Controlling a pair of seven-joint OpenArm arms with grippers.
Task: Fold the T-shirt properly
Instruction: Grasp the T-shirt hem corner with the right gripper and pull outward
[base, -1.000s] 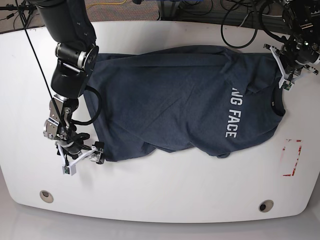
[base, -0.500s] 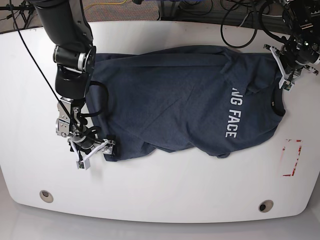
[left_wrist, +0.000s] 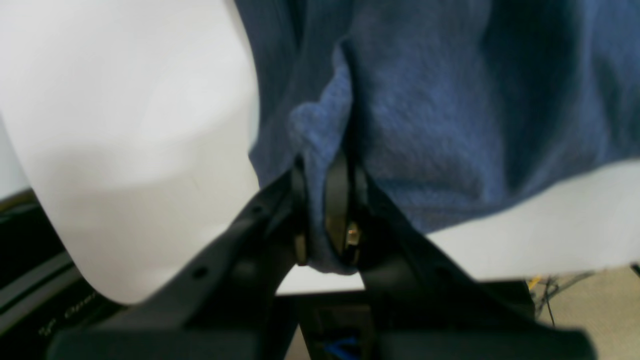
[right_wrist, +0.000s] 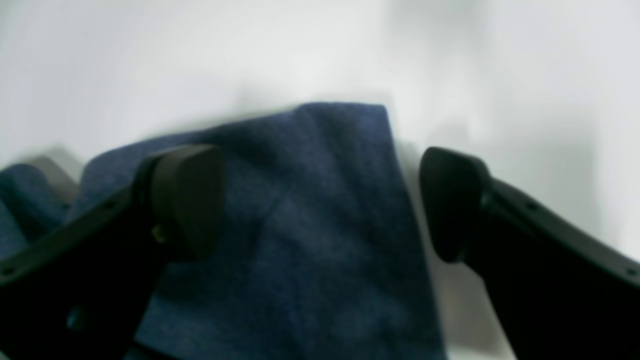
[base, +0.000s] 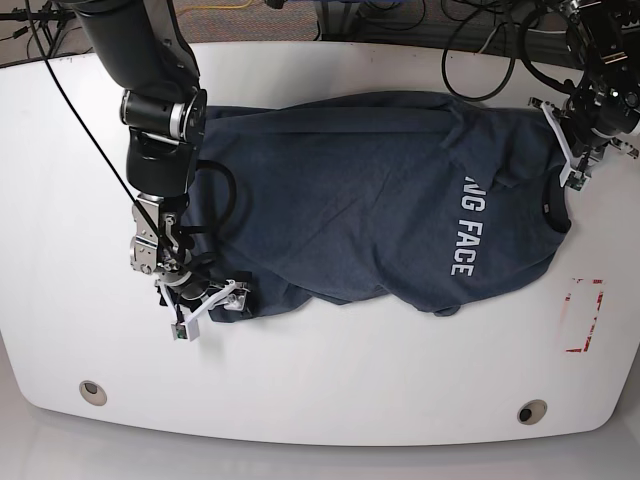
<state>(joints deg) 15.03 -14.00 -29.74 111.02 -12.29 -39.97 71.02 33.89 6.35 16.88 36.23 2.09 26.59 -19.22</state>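
Note:
The dark navy T-shirt (base: 370, 200) lies spread and rumpled on the white table (base: 330, 370), its white letters (base: 465, 230) toward the right. My left gripper (base: 572, 165) is at the shirt's far right edge. In the left wrist view it (left_wrist: 325, 220) is shut on a pinched fold of the blue cloth (left_wrist: 425, 125). My right gripper (base: 215, 303) is at the shirt's near-left corner. In the right wrist view it (right_wrist: 320, 200) stands open, one finger (right_wrist: 185, 200) over the cloth and the other beside it, with the corner of the shirt (right_wrist: 310, 240) between them.
A red-outlined mark (base: 583, 315) sits on the table right of the shirt. Two round holes (base: 92, 391) (base: 531, 411) are near the front edge. Black cables (base: 480, 40) hang behind the table's far edge.
My right arm has slid to the right along the table, bringing its open gripper from beside the shirt onto its near-left corner. The left gripper has stayed put.

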